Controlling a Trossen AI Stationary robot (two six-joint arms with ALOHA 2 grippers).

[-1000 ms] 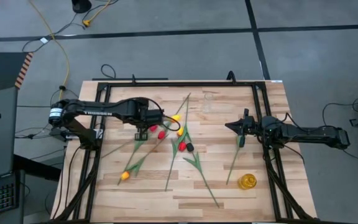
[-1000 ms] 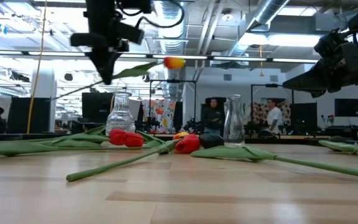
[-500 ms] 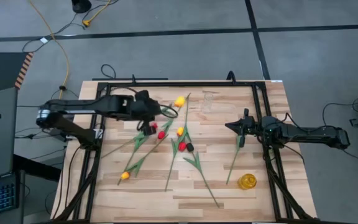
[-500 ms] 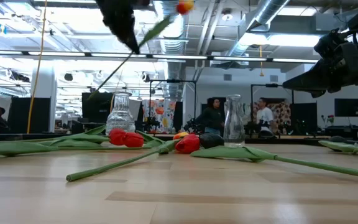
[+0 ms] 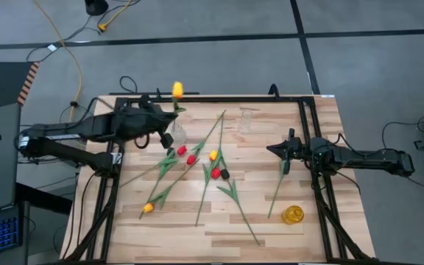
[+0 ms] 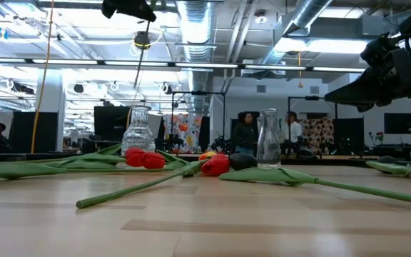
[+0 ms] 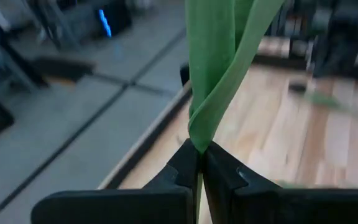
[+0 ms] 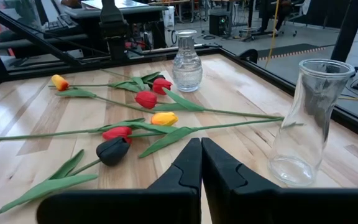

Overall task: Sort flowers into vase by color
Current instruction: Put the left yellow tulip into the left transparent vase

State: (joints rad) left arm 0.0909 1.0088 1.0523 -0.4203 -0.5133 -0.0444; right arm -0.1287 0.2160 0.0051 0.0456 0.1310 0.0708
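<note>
My left gripper (image 5: 162,119) is high over the table's far left, shut on a yellow tulip whose head (image 5: 177,90) stands up. Its thin stem (image 6: 139,64) hangs down over the round glass vase (image 5: 175,136). Red (image 5: 191,158), yellow (image 5: 213,155) and black (image 5: 225,174) tulips lie flat on the table's middle. A tall clear vase (image 5: 247,119) stands at the far middle. My right gripper (image 5: 274,149) waits shut at the right, holding nothing. My left gripper pinches the yellow tulip's stem, where the green leaves wrap it (image 7: 197,142), between its two fingers. The fingers come nearly level and lie across the stem. The tulip stands upright and clear of the table, head above the fingers, the bare stem hanging below.
A yellow glass (image 5: 293,215) sits near the table's front right. Another yellow tulip (image 5: 148,208) lies at the front left, and a lone stem (image 5: 277,190) lies by my right arm. A black frame (image 5: 212,98) runs round the table.
My left gripper has risen and drawn back toward the table's far-left corner, tipping from pointing down to nearly level. The yellow tulip has swung from lying about level to upright, its head up and its stem hanging over the round vase.
</note>
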